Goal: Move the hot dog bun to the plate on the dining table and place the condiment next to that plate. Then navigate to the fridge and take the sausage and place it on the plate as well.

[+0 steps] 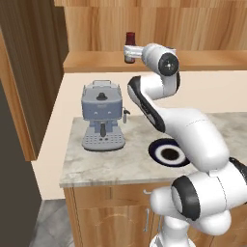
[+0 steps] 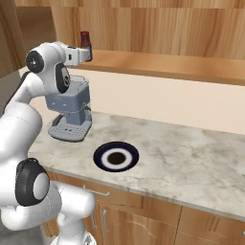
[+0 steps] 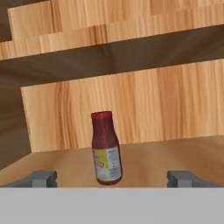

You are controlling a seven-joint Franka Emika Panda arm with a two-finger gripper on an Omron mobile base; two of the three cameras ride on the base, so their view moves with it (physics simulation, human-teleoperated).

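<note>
The big white arm point(image 1: 159, 91) reaches up over the bench point(image 2: 191, 158) to the wooden shelf point(image 2: 167, 64) on the wall. It goes up there because the condiment point(image 3: 106, 148) stands upright on that shelf, near its front edge. The hand point(image 3: 113, 178) is wide open and holds nothing. Its two tips sit on each side of the bottle, so it is lined up to grab. From behind, the hand hides part of the bottle. It is hard to tell, but the tips are probably not touching it.
</note>
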